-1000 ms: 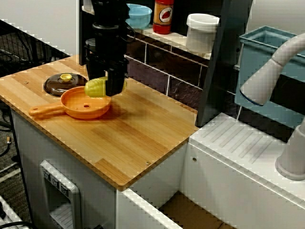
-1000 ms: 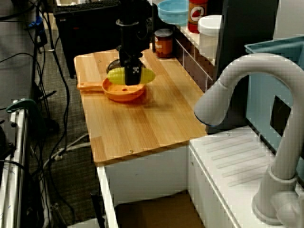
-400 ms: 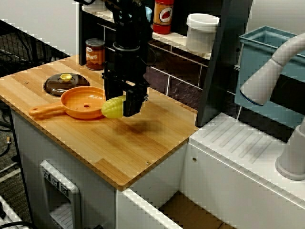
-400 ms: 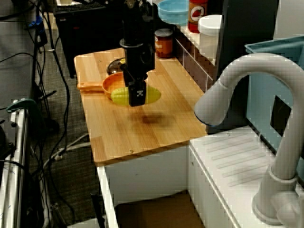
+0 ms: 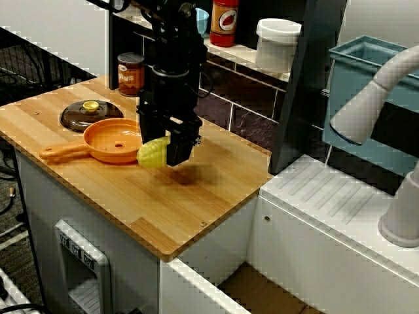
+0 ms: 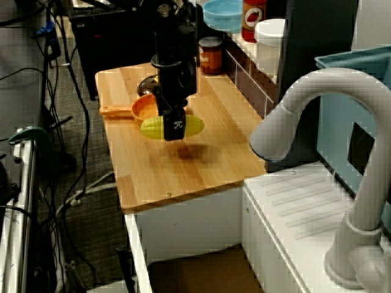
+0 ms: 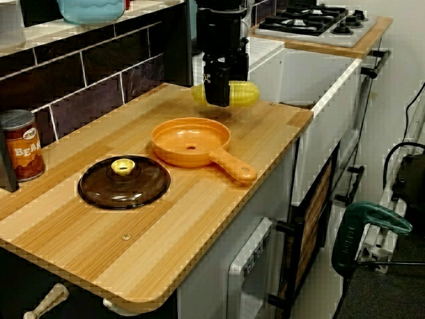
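Hanging over the wooden counter (image 5: pixel 196 196), the gripper (image 5: pixel 169 147) is clamped on a yellow corn cob (image 5: pixel 152 154), jaws pressed on its middle, fingers pointing straight down. In the view from the sink side both ends of the corn cob (image 6: pixel 192 126) stick out past the gripper (image 6: pixel 173 128), so the hold is crosswise and about centred. The cob is off the wood, with a dark shadow on the boards below it, just beside the orange pan (image 5: pixel 114 140) on the side away from its handle. It is not over the pan; the view from the counter's end shows the corn cob (image 7: pixel 244 93) beyond the pan (image 7: pixel 190 141) rim with a strip of bare wood between. It looks like a toy cob, probably light hard plastic: stiff, not fragile, rounded and a bit slick, so it could roll or twist in the jaws. The middle, where the sides are widest and most even, is the sensible place to hold it, not the tapered tips. Around it: a brown lid (image 7: pixel 124 181) with a yellow knob flat on the counter next to the pan, and a can (image 7: pixel 21 145) upright by the tiled wall. A red bottle (image 5: pixel 224 21) and a white tub (image 5: pixel 277 42) sit on the ledge above, and a grey tap (image 6: pixel 305 110) is well apart.
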Robot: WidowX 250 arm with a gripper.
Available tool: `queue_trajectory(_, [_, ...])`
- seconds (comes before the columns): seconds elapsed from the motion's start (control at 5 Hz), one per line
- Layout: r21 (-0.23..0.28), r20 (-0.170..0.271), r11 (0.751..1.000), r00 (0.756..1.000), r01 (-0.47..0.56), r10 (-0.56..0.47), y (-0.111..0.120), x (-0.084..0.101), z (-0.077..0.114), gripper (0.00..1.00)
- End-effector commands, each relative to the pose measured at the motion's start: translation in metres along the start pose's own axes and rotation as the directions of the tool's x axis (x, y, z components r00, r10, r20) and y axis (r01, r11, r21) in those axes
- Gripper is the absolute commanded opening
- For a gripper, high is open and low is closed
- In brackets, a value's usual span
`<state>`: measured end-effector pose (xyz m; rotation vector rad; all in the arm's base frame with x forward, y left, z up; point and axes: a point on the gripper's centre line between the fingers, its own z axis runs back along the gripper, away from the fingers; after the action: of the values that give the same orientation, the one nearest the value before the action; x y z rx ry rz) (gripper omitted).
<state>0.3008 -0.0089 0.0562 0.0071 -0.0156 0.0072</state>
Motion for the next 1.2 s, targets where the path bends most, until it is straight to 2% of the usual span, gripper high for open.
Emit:
queue_trajectory(0.0, [0.008,0.009,1.000,1.000,0.000,0.000,0.005,0.008,-0.010,0.81])
queue_trajectory(0.2, [0.009,0.002,1.000,1.000,-0.012,0.012,0.009,0.013,-0.017,1.00])
queue_trajectory(0.4, [0.005,-0.015,1.000,1.000,-0.016,0.016,0.011,0.014,-0.021,1.00])
queue_trajectory(0.6, [-0.013,-0.022,1.000,0.999,-0.027,0.027,0.016,0.013,-0.015,1.00])
queue_trajectory(1.0, [-0.082,-0.015,0.995,0.998,-0.054,0.053,0.037,0.013,0.005,1.00])
